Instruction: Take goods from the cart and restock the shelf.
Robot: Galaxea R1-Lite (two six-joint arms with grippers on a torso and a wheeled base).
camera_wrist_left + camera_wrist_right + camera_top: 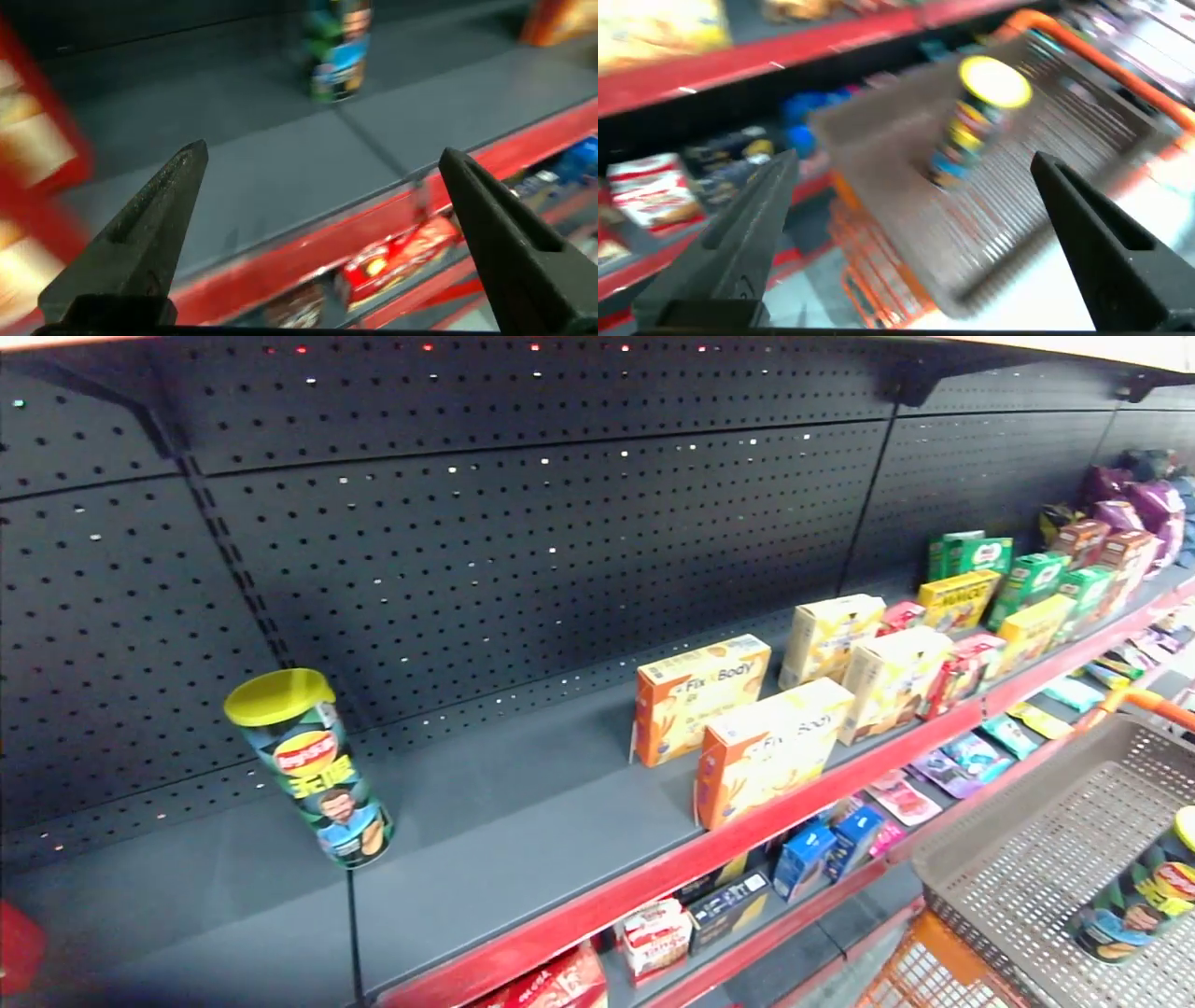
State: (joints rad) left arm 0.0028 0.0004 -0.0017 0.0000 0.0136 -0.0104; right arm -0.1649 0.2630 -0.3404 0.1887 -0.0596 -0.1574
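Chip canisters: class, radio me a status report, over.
Left gripper open, facing shelf. Right gripper open, above cart basket. Shelf canister standing; basket canister waiting, unobstructed.

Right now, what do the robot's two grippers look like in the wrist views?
The left gripper has two black fingers, broad at the base and tapering to blunt wedge tips, with a matte, slightly grainy surface. The right gripper looks the same. Both are plain, without markings.

A yellow-lidded cylindrical chip can (308, 770) stands on the dark metal shelf (523, 821), left of orange cardboard boxes (700, 698); to my right, a second can (1134, 901) sits in the brown plastic basket (1027, 845).
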